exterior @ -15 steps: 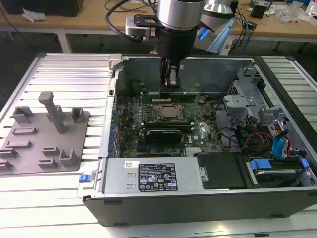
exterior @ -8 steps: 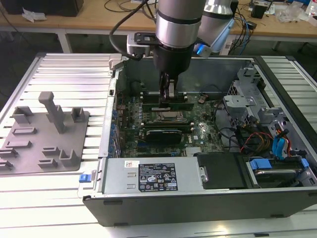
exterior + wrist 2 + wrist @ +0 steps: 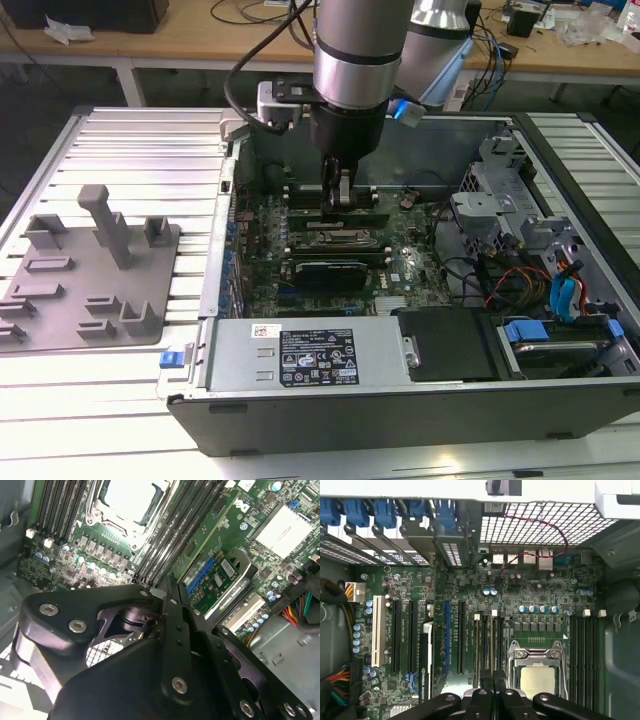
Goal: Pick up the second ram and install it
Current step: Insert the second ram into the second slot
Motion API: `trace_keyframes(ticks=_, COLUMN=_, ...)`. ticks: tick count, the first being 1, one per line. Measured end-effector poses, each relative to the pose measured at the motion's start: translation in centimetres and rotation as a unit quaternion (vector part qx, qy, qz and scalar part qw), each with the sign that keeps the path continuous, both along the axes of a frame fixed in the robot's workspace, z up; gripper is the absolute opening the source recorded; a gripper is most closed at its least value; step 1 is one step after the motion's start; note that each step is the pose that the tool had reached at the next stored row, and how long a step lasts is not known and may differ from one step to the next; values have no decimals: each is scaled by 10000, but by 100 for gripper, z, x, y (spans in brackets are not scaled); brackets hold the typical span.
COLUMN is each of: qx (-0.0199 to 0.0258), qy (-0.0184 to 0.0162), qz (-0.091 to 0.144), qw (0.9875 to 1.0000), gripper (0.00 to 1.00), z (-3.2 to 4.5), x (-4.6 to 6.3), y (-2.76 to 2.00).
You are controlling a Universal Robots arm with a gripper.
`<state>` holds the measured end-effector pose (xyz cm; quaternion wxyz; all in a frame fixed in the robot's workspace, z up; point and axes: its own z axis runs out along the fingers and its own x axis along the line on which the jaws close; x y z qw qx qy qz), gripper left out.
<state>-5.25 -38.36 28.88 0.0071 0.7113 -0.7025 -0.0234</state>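
Standing on its long edge in the bank of slot rails beside the processor socket, the second ram is showing in the first wrist view as a thin greenish line. It is running from a white end clip to beneath the gripper. The fingers are sitting drawn close together over that line, shut on nothing, so they are not pinching the stick's upper edge, though any contact with it is lying hidden behind them. Whether the stick is fully down in its rail I cannot tell. In the exterior view the gripper is reaching deep into the open computer case, its tips hanging just above the motherboard. The main risk, as I am judging it, is coming from alignment. If the stick is leaning or sitting slightly off the rail, a downward push may be seating one end first and jamming or flexing the board. An end clip that is not standing open could be blocking it too. Pushing with shut fingers on so thin an edge may be letting the stick slip or rock, and the closely packed neighbouring rails are leaving the fingers little room.
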Motion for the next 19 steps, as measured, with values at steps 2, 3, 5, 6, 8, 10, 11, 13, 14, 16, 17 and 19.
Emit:
trace_keyframes(ticks=2, qx=2, qy=0, qz=0, qw=10000, gripper=9, z=-50, x=0, y=2)
trace_keyframes(ticks=3, qx=2, qy=0, qz=0, qw=10000, gripper=9, z=-70, x=0, y=3)
trace_keyframes(ticks=5, qx=2, qy=0, qz=0, qw=10000, gripper=9, z=-96, x=7, y=3)
trace_keyframes(ticks=6, qx=1, qy=1, qz=0, qw=10000, gripper=9, z=-98, x=7, y=3)
trace_keyframes(ticks=8, qx=1, qy=1, qz=0, qw=10000, gripper=9, z=-99, x=7, y=3)
trace_keyframes(ticks=10, qx=2, qy=0, qz=1, qw=10000, gripper=9, z=-106, x=18, y=3)
trace_keyframes(ticks=11, qx=2, qy=0, qz=0, qw=10000, gripper=9, z=-109, x=25, y=3)
trace_keyframes(ticks=13, qx=3, qy=0, qz=0, qw=10000, gripper=9, z=-119, x=27, y=3)
trace_keyframes(ticks=14, qx=2, qy=0, qz=0, qw=10000, gripper=9, z=-122, x=29, y=3)
trace_keyframes(ticks=16, qx=4, qy=-1, qz=0, qw=10000, gripper=9, z=-132, x=29, y=3)
trace_keyframes(ticks=17, qx=2, qy=0, qz=0, qw=10000, gripper=9, z=-139, x=29, y=3)
trace_keyframes(ticks=19, qx=2, qy=0, qz=0, qw=10000, gripper=9, z=-148, x=29, y=3)
